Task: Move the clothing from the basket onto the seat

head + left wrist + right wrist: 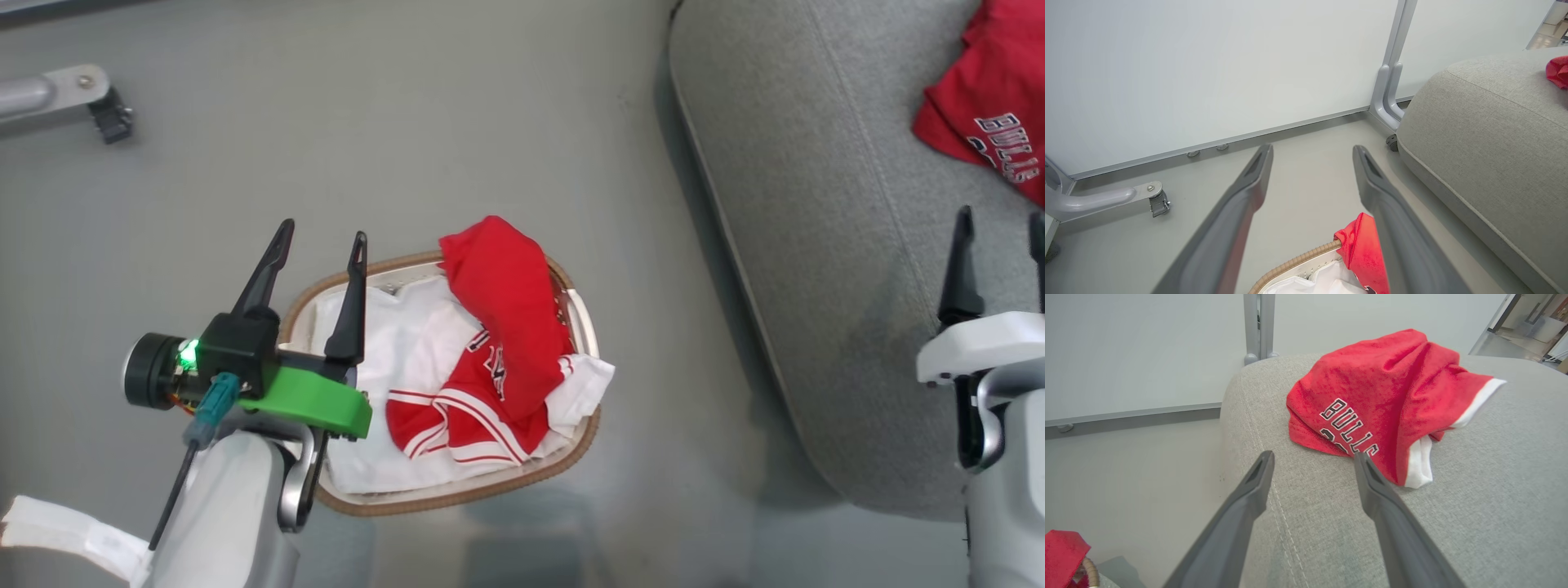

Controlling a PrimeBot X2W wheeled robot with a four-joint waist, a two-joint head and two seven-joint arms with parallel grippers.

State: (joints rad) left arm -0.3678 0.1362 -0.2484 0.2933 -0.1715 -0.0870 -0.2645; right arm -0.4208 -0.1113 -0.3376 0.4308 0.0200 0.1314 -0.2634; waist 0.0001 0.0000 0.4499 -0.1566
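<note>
Grey floor (408, 122); centre frame, basket (457, 496) with white liner (392, 343), holding red garment (506, 327), white panels, striped trim. Upper right, grey seat (816, 245) bearing red jersey (992, 98), white "BULLS" lettering. Jaws spread, empty, on left gripper (322, 230) and right gripper (1002, 214).

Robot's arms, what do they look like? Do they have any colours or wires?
The left gripper and right gripper each have two long, dark, pointed fingers on pale white-grey arms. The left wrist carries a bright green bracket, a round black camera with a small green light, and a teal plug with a thin black cable.
</note>
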